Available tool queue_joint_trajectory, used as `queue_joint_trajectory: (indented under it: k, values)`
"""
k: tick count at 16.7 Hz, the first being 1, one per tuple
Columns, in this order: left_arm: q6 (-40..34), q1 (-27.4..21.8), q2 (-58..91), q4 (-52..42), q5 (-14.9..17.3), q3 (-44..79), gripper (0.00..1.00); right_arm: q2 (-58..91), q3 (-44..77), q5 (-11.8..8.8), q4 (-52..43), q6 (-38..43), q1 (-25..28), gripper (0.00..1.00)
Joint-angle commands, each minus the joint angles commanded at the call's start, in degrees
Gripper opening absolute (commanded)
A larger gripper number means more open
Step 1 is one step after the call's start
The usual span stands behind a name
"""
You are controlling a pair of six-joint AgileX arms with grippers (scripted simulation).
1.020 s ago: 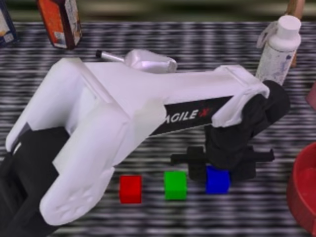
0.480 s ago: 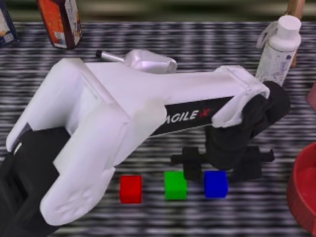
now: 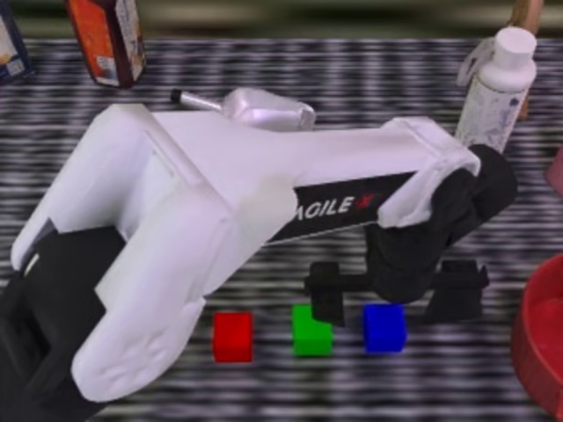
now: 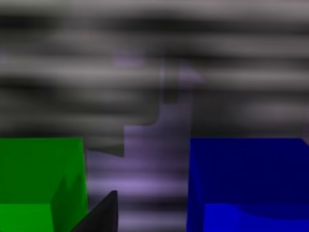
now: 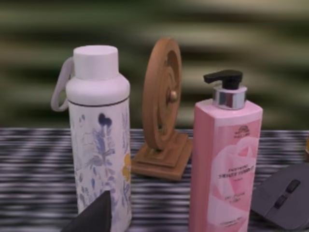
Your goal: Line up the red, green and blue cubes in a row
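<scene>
Three cubes stand in a row near the table's front: the red cube (image 3: 232, 336) on the left, the green cube (image 3: 311, 331) in the middle, the blue cube (image 3: 384, 327) on the right. My left gripper (image 3: 391, 293) hangs open just behind the blue cube, its fingers (image 3: 325, 293) spread wider than the cube and holding nothing. The left wrist view shows the green cube (image 4: 38, 183) and blue cube (image 4: 246, 183) close up, apart, with one fingertip (image 4: 104, 217) between them. My right gripper (image 5: 140, 224) is out of the top view and open.
A white flowered bottle (image 3: 500, 88) stands at the back right and a dark red bowl (image 3: 541, 338) at the right edge. An orange carton (image 3: 107, 35) and a silver object (image 3: 264, 110) are behind. A wooden wheel ornament (image 5: 164, 106), pink pump bottle (image 5: 224, 159) and grey mouse (image 5: 285, 195) are nearby.
The left gripper opened and let go of the blue cube, which settled slightly forward beside the green one. Its fingers have spread wide apart.
</scene>
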Motion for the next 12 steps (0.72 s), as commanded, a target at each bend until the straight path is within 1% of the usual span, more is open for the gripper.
queue_joint_trajectory:
  k: [4, 10, 12]
  values:
    - [-0.10, 0.13, -0.17, -1.01, 0.00, 0.95, 1.00, 0.00, 0.00, 0.00, 0.00, 0.00, 0.00, 1.00]
    - [-0.34, 0.68, -2.39, -12.37, -0.03, 9.61, 1.00, 0.00, 0.00, 0.00, 0.00, 0.00, 0.00, 1.00]
    - [-0.37, 0.89, -2.93, -13.89, -0.04, 10.96, 1.00, 0.00, 0.00, 0.00, 0.00, 0.00, 0.00, 1.00]
